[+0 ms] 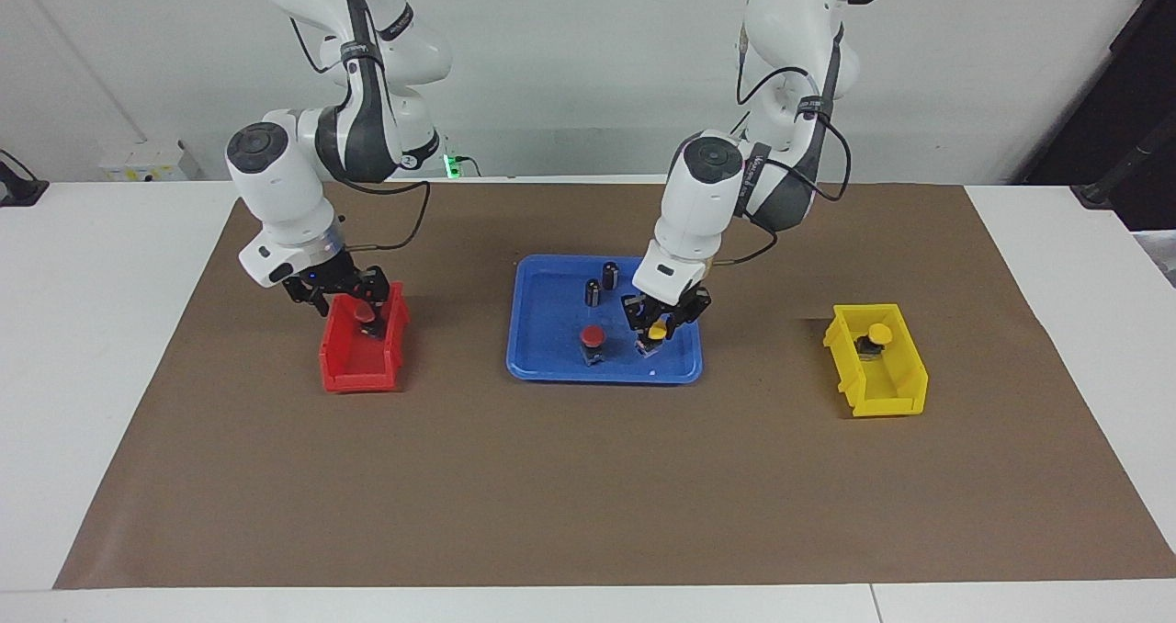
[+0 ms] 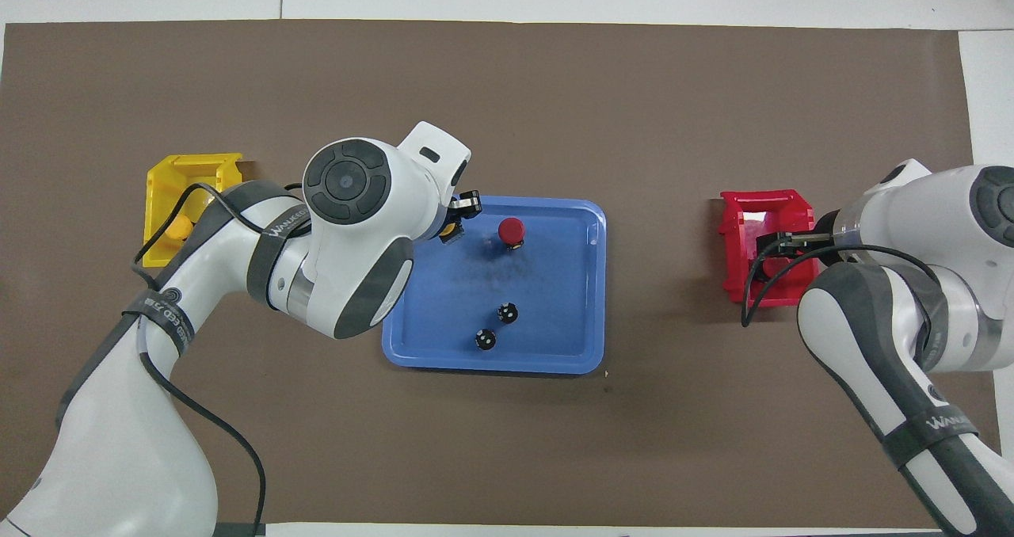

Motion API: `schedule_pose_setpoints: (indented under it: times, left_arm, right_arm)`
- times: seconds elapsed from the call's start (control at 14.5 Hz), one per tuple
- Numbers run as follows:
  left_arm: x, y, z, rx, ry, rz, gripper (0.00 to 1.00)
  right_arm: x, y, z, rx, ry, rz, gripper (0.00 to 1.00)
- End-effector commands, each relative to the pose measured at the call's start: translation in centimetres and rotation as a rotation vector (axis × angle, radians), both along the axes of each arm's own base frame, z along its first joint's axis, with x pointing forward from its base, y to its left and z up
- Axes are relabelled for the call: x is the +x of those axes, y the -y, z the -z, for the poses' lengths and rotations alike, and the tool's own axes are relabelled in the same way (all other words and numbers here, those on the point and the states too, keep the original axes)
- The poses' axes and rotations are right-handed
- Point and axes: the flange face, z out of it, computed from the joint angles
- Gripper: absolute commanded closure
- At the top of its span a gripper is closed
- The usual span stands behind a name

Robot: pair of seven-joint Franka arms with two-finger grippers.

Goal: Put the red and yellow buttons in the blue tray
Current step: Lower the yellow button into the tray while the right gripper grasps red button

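Observation:
The blue tray (image 1: 551,334) (image 2: 554,283) lies mid-table. A red button (image 1: 593,336) (image 2: 511,230) stands in it. My left gripper (image 1: 656,338) (image 2: 455,222) is low in the tray's end toward the left arm, shut on a yellow button (image 1: 657,331). The second yellow button (image 1: 879,334) (image 2: 184,225) lies in the yellow bin (image 1: 896,393) (image 2: 170,177). My right gripper (image 1: 366,320) (image 2: 780,253) is in the red bin (image 1: 354,375) (image 2: 741,236), wide open over a red button (image 1: 364,311).
Two small dark cylinders (image 1: 593,292) (image 1: 610,276) stand in the tray on the side nearer to the robots; they also show in the overhead view (image 2: 507,312) (image 2: 486,339). Brown paper (image 1: 588,494) covers the table.

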Motion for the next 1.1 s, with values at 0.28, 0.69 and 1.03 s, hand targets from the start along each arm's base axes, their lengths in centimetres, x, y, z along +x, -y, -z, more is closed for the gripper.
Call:
schedule_pose_setpoints:
  times: [0.28, 0.69, 1.03]
  left_arm:
    - [-2.2, 1.5, 0.3, -0.051, 0.043, -0.009, 0.54]
    - [-2.6, 0.5, 5.0, -0.041, 0.053, 0.021, 0.54]
    - [-2.6, 0.9, 3.3, -0.056, 0.068, 0.018, 0.16]
  right_arm:
    - [-2.0, -0.4, 1.4, 0.018, 0.012, -0.018, 0.25]
    - [-3.4, 0.1, 3.4, 0.015, 0.033, -0.056, 0.38]
    - [-2.2, -0.7, 2.1, 0.014, 0.04, -0.066, 0.74]
